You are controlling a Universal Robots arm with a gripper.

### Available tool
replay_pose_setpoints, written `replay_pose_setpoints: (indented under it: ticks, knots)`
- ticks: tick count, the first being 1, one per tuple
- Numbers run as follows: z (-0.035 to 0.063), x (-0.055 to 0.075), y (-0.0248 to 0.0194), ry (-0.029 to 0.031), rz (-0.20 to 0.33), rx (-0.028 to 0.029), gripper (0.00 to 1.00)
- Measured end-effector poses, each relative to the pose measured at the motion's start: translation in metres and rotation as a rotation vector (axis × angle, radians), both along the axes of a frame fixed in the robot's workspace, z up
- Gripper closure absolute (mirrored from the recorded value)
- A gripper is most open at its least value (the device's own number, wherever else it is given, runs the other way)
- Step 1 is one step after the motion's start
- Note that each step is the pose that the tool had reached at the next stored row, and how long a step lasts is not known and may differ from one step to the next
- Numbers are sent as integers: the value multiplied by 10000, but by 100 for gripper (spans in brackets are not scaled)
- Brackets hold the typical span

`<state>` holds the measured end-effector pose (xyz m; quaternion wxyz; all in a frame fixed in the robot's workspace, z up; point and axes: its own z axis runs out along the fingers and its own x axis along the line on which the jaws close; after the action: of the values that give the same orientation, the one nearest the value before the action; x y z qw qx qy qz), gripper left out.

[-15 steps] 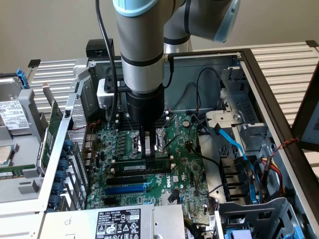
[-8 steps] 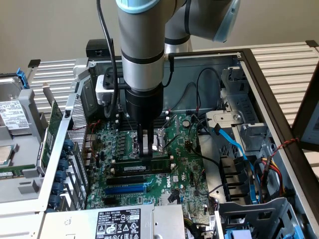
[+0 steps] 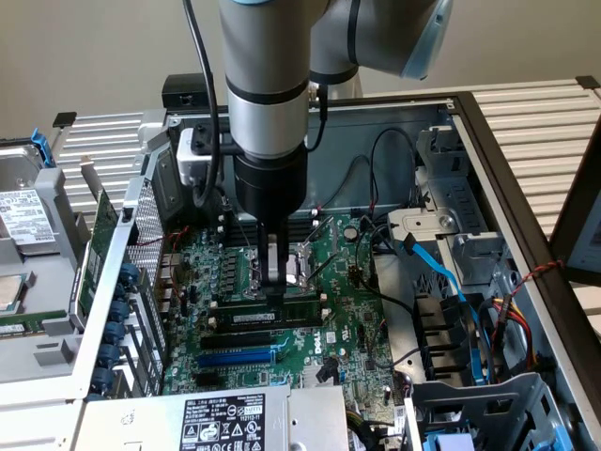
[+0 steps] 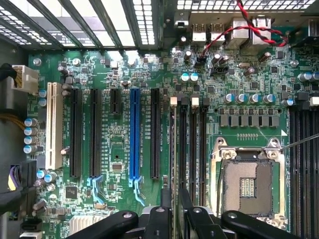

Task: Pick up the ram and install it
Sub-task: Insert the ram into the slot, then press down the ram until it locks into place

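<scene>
1. The ram lay in one of the black memory slots on the motherboard. It sat level from end to end, so I judged it seated rather than merely resting.
2. The arm hung straight down over the stick's middle, likely so any push would spread evenly to both ends.
3. The jaws stood slightly apart, one finger on each side of the ram's top edge (whether either pad touched it could not be told).
4. Room was tight. Black memory slots, then the CPU socket, lay beside the ram on one side and an empty black slot on the other, with the blue expansion slot beyond that.
5. Straight upward was open, and the blue cable ran well apart, toward the exterior view's right.
</scene>
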<state>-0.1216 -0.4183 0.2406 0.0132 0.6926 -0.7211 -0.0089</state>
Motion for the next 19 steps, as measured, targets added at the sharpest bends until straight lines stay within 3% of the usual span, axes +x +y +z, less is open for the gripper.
replay_pose_setpoints:
  ticks: [14,19]
  knots:
    - [37,-9,0,4,-1,-6,79]
    - [40,-30,5,21,0,-86,79]
